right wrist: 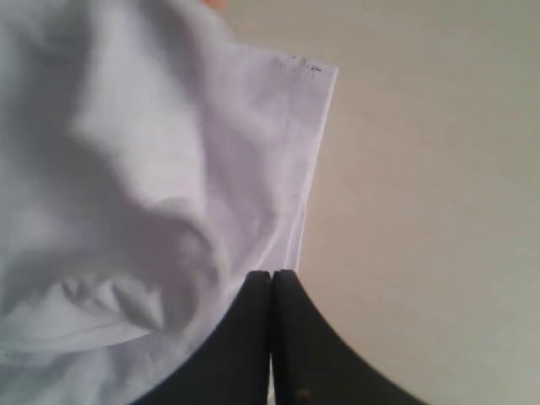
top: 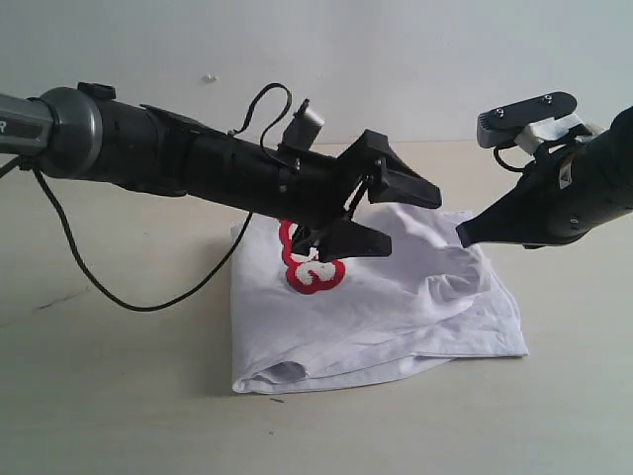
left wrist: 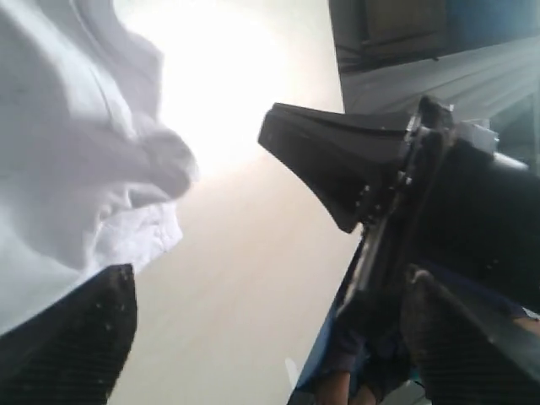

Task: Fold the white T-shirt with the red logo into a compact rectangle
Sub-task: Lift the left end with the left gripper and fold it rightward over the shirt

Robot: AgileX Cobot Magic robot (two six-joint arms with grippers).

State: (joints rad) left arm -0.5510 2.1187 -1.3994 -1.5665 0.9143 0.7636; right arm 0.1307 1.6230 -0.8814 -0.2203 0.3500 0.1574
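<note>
White T-shirt (top: pixel 381 302) lies folded in a rumpled rectangle on the surface (top: pixel 119 406), red logo (top: pixel 313 269) facing up. Left hand (top: pixel 413 224), fingers spread apart and empty, hangs just beside the logo. Right hand (top: pixel 465 236), fingers pressed together, is farther from the logo, near the shirt's edge.

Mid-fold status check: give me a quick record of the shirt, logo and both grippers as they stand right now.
white T-shirt: folded into a rough rectangle, wrinkled, on the table
left gripper: open, above the shirt, holding nothing
right gripper: shut, near the shirt's right edge, no cloth seen between its fingers
red logo: facing up, partly hidden by left gripper
</note>
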